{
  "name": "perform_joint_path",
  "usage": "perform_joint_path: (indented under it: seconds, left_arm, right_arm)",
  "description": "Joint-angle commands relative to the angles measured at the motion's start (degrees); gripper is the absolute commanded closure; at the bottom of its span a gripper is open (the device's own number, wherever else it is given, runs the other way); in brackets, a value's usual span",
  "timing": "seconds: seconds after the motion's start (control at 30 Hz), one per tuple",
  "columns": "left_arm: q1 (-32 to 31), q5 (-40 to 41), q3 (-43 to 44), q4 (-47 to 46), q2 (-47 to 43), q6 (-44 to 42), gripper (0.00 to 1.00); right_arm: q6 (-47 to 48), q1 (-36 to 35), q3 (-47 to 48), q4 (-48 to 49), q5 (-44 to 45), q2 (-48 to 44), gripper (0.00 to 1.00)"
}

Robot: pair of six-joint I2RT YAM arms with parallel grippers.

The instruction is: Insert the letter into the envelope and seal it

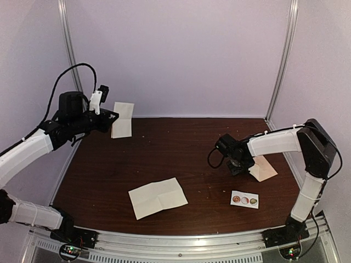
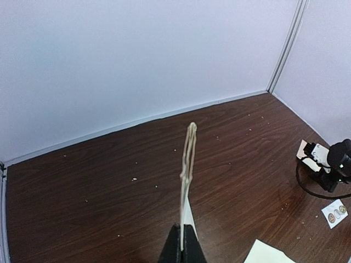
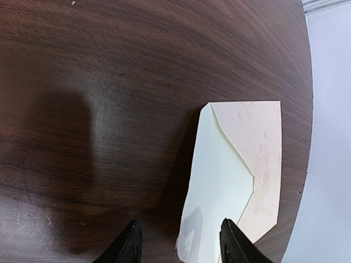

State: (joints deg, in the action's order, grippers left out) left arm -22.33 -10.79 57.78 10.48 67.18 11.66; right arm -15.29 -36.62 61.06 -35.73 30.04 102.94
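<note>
Over at three o'clock on the table (image 1: 164, 153), the envelope (image 3: 236, 164) lies flat, flap folded over onto the body, close to the right-hand edge; the right gripper (image 3: 181, 246) hangs low above it, fingers (image 3: 130, 246) apart, one tip over bare wood and the other over the paper, so the envelope's near corner sits between them; nothing is clamped that I can see. Up at ten o'clock the left gripper (image 1: 112, 117) is pinched tight on a folded sheet (image 1: 123, 120), which I take for the letter, held upright in the air near the back wall; edge-on from the wrist it stands thin and a little wavy. A second creased sheet (image 1: 158, 197) rests at six o'clock, and a sticker strip (image 1: 244, 200) at five o'clock, just beside the envelope.

Handling call: this envelope looks feather-light, thin and floppy, slick on polished wood; push it and it will likely skate; squeeze hard and it creases. Best bet is a pinch on the near corner or the free edge of the body, leaving the flap and the mouth clear; the letter should bend easily, so it wants guiding in straight.
</note>
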Motion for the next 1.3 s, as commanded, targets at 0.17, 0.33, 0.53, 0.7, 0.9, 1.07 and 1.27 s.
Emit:
perform_joint_path:
  seconds: [0.17, 0.33, 0.53, 0.7, 0.9, 1.07, 1.27]
  left_arm:
    - [0.3, -1.6, 0.3, -2.5, 1.1, 0.4, 1.00]
    - [0.3, -1.4, 0.4, -2.5, 1.3, 0.5, 1.00]
    - [0.3, -1.7, 0.4, -2.5, 1.4, 0.6, 1.00]
    - [0.3, -2.0, 0.5, -2.5, 1.2, 0.7, 1.00]
    - [0.3, -1.9, 0.5, -2.4, 0.9, 0.7, 1.00]
    - [0.2, -1.7, 0.5, -2.4, 0.9, 0.8, 1.00]
    - [0.3, -1.9, 0.5, -2.4, 1.0, 0.9, 1.00]
  right_arm:
    - [-1.1, 0.9, -1.0, 0.2, 4.3, 1.6, 0.58]
    - [-1.4, 1.1, -1.4, 0.0, 5.1, 1.9, 0.66]
    - [-2.7, 1.3, -1.6, -0.5, 4.9, 1.6, 0.73]
    - [-2.6, 1.4, -2.1, -0.6, 5.2, 1.7, 0.77]
    - [-2.7, 1.6, -2.6, -0.6, 5.3, 2.2, 0.88]
    - [-3.3, 1.5, -0.3, -4.3, 7.0, -0.3, 1.00]
    - [-2.5, 1.5, 7.0, -9.3, -3.8, -7.0, 1.00]
